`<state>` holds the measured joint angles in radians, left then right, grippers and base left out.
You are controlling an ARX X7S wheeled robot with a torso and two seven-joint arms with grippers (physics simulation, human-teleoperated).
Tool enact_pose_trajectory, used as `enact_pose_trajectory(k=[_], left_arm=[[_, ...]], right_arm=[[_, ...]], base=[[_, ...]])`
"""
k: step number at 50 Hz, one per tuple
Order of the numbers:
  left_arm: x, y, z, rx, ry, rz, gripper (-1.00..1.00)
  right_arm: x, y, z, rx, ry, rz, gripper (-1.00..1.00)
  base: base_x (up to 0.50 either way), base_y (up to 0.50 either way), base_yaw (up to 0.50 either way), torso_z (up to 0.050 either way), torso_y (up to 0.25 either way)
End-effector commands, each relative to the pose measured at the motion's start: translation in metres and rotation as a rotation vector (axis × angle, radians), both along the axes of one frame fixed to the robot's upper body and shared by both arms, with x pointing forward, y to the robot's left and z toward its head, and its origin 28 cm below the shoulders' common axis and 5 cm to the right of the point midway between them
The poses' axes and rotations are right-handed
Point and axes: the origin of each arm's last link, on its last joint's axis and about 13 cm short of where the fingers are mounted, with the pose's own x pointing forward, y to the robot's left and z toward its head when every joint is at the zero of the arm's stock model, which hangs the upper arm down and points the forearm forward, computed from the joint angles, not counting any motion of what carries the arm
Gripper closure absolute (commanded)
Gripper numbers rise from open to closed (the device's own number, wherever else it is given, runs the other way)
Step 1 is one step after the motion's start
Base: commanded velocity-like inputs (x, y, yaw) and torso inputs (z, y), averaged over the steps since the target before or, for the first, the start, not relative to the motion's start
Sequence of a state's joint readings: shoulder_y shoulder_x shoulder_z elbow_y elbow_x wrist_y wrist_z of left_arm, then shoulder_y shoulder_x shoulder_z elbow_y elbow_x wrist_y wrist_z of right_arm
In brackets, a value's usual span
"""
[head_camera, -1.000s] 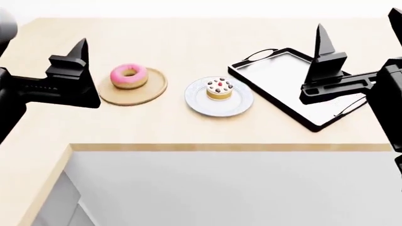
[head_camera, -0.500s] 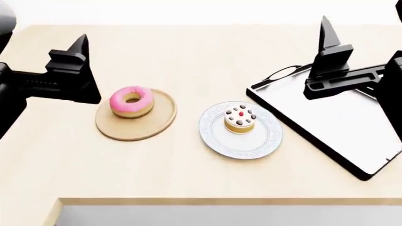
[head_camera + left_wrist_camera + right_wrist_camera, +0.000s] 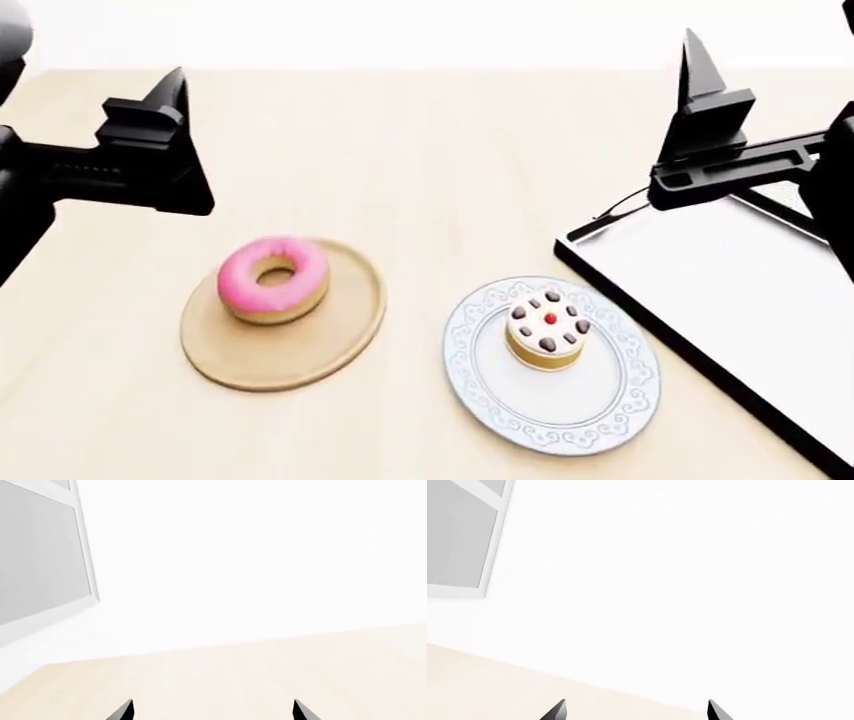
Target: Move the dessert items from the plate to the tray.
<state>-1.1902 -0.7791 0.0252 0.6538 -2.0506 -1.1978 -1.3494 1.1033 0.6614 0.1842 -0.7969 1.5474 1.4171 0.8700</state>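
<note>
In the head view a pink-iced ring donut (image 3: 274,278) lies on a round tan wooden plate (image 3: 287,358). A small yellow cake (image 3: 549,328) with white icing, dark pieces and a red centre sits on a white patterned plate (image 3: 587,420). The black-rimmed tray (image 3: 761,290) lies to the right, partly cut off by the frame edge. My left gripper (image 3: 171,92) hovers above the table, behind and left of the donut. My right gripper (image 3: 693,55) hovers over the tray's far corner. Both are open and empty, as the left wrist (image 3: 212,708) and right wrist (image 3: 636,708) views show.
The light wooden tabletop (image 3: 427,170) stretches back to a white wall. The wrist views show only bare tabletop (image 3: 267,675), white wall and a grey window frame (image 3: 40,555).
The head view has closed in on the table: donut, cake and tray now look larger and lower in frame, and the table's front edge has left the view. Both grippers keep their pose.
</note>
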Motion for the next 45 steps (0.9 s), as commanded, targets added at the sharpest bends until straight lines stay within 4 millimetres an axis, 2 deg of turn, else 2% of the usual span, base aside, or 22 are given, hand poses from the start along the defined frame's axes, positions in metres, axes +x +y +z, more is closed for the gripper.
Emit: enact_pose_trajectory(k=[1, 28, 37, 45], left_arm=[[0.001, 0.0, 0.001, 0.002, 0.006, -0.006, -1.0], [0.005, 0.0, -0.002, 0.014, 0.044, -0.02, -1.0], [0.01, -0.002, 0.001, 0.072, 0.139, -0.042, -1.0], [0.012, -0.005, 0.001, 0.075, 0.296, -0.121, -1.0]], right_arm=[[-0.001, -0.001, 0.002, 0.004, 0.014, 0.008, -1.0], [0.001, -0.001, 0.003, 0.003, 0.062, 0.017, -1.0], [-0.001, -0.007, 0.015, -0.018, 0.15, 0.005, -1.0], [-0.003, -0.01, 0.025, -0.038, 0.269, 0.029, -1.0]], base=[[0.21, 0.0, 0.0, 0.0, 0.0], [0.15, 0.04, 0.0, 0.0, 0.001], [0.0, 0.0, 0.0, 0.0, 0.0], [0.0, 0.0, 0.0, 0.0, 0.0]])
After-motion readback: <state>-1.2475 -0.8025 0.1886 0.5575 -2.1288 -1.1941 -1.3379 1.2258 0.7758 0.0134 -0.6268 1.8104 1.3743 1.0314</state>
